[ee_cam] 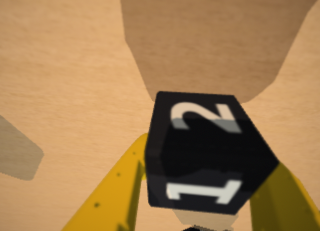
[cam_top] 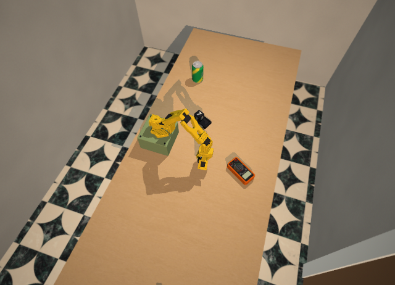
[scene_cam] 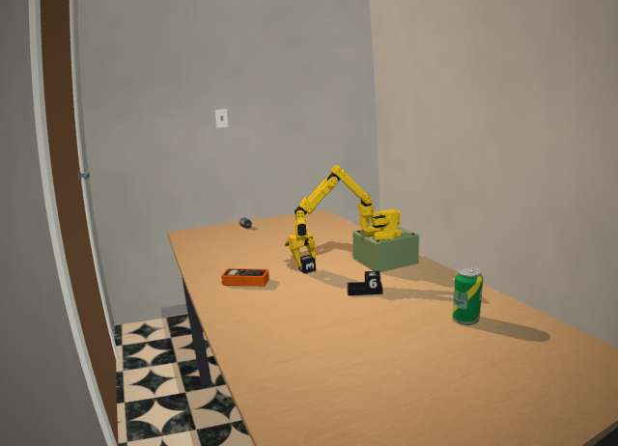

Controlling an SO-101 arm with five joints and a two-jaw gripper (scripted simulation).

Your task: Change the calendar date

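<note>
My yellow gripper point(scene_cam: 301, 253) is shut on a black number cube point(scene_cam: 307, 264), held at the table top away from the tray. In the exterior view the cube shows a 3 lying on its side. In the wrist view the same cube point(ee_cam: 207, 151) fills the space between my fingers and shows a 2 on one face and a 1 on another. The black calendar tray point(scene_cam: 364, 287) lies on the table in front of the robot base, with the other cube point(scene_cam: 372, 280) sitting in it; that cube shows a 6 in the exterior view and a 7 on top in the top view point(cam_top: 199, 114).
A green base block point(scene_cam: 385, 247) carries the arm. An orange multimeter point(cam_top: 241, 169) lies close to my gripper point(cam_top: 202, 163). A green can point(scene_cam: 467, 294) stands farther along the table. A small dark object point(scene_cam: 244, 222) lies near the far table edge.
</note>
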